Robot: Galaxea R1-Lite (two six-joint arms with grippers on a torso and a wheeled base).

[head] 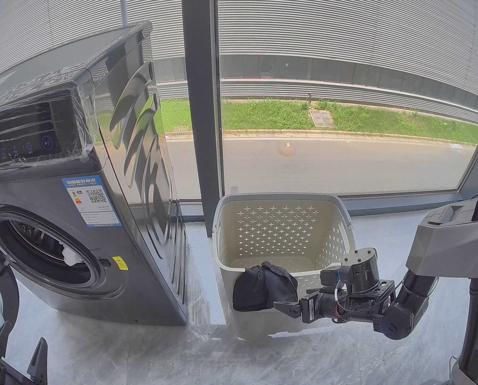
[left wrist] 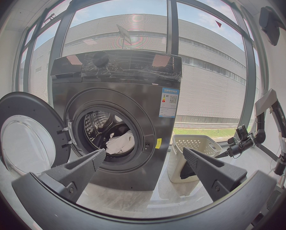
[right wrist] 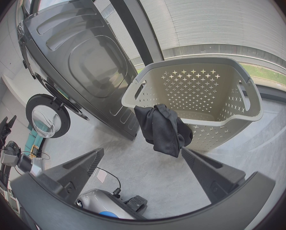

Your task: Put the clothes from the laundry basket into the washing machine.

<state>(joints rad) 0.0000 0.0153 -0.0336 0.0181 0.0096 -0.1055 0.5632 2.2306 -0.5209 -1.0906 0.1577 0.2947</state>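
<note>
Floor (head: 142, 354) lay open on the near side of the laundry basket (head: 281, 225), pale and marbled, with wide room for an arm. To the basket's left only a narrow strip of floor separated it from the flank of the washing machine (head: 89, 188). Behind the basket the window (head: 329, 81) stood close.

Over the basket's near rim, toward its left corner, hung a dark garment (head: 263, 287). It was black, crumpled and folded on itself, half inside and half draped down the outer wall. The basket itself was cream plastic, its walls pierced with small star holes.

The right gripper (right wrist: 141, 153) sat just outside that near rim, released, its fingers (right wrist: 91, 158) spread wide with nothing between them. One tip was just beside the garment's lower edge; whether it touched was unclear.

Well to the basket's left, the machine's round door (left wrist: 24, 134) was swung open, and a white cloth (left wrist: 120, 142) lay in the drum. The left gripper (left wrist: 143, 154) hung before that opening, also spread and empty.
</note>
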